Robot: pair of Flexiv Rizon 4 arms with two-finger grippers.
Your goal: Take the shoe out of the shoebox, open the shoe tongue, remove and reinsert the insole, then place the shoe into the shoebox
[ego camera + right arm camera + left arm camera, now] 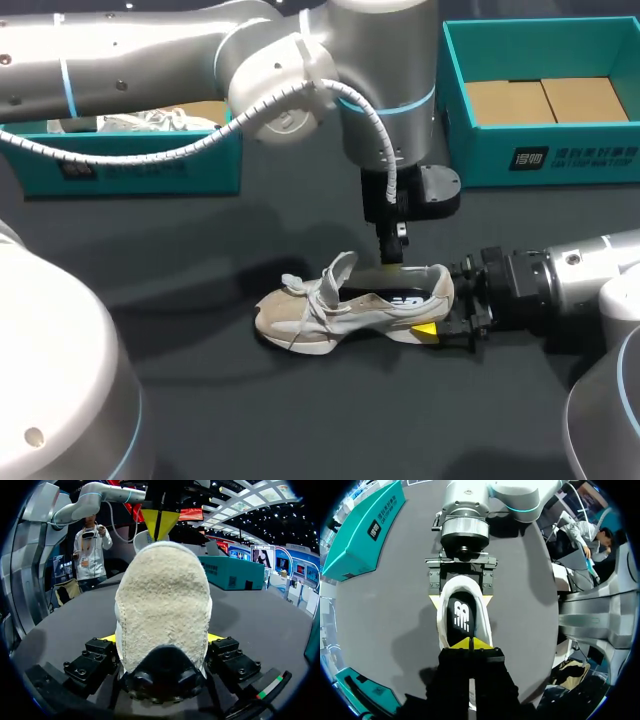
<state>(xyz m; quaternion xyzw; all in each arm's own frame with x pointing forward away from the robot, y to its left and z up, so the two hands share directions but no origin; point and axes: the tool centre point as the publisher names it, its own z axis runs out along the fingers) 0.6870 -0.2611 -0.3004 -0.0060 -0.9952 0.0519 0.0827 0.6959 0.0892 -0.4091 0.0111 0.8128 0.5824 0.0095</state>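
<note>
table (200,400): right pincer (161,639) clamps shoe (350,305) heel; left pincer (470,643) seemingly closed

The left arm (150,60) is smooth silver-grey, with thin light-blue rings at its joints and a white spiral-wrapped cable (372,118) looping along it. The right arm (590,270) is also silver. Its right gripper (461,598) has black blocks studded with screws (80,671). The left gripper (470,642) is black, and both grippers have bright yellow tips.

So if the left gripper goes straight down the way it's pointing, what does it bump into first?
Most likely the dark insole inside the shoe. The left gripper points down into the shoe's opening, right above it. How much gap is left is hard to tell.
</note>
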